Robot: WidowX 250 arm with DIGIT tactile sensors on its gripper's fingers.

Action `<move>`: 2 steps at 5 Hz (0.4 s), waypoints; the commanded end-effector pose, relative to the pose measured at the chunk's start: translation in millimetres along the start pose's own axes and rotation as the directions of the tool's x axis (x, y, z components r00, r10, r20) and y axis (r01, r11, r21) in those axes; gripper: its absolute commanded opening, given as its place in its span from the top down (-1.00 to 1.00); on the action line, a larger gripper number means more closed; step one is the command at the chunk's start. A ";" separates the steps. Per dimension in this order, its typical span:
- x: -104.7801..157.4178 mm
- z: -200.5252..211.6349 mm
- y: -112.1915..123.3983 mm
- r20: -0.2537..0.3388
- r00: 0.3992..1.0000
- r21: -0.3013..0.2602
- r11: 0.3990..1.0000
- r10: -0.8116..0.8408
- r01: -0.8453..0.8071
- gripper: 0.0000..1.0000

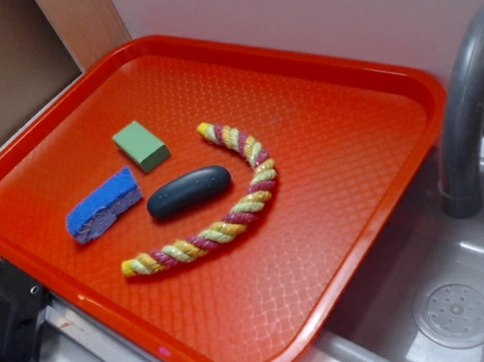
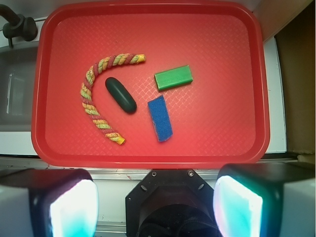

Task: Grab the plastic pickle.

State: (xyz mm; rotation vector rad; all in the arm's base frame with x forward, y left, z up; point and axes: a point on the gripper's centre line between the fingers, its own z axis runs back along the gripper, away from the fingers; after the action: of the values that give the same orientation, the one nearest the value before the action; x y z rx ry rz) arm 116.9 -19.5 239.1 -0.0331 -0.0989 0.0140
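The plastic pickle (image 1: pixel 188 191) is a dark green-black oval lying flat near the middle of the red tray (image 1: pixel 366 245). In the wrist view the pickle (image 2: pixel 120 95) lies inside the curve of a rope toy. My gripper (image 2: pixel 155 205) is open and empty. It hangs high above the tray's near edge, well short of the pickle, with its two pale pads far apart. The gripper is not in the exterior view.
A striped yellow, green and pink rope toy (image 1: pixel 219 211) curves around the pickle. A blue sponge (image 1: pixel 102 206) and a light green block (image 1: pixel 141 145) lie beside it. A grey faucet (image 1: pixel 469 106) and sink basin (image 1: pixel 460 308) stand right of the tray.
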 end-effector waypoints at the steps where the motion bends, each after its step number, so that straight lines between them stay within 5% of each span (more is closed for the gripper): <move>1: 0.0 0.0 0.0 0.000 1.000 0.000 1.000 0.000 0.000 -1.00; 2: 15.2 -20.4 -5.2 0.085 0.975 0.040 0.978 -0.205 0.202 -1.00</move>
State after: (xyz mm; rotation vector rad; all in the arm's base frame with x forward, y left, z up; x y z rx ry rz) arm 132.5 -24.6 215.3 0.0071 -0.1743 -0.1791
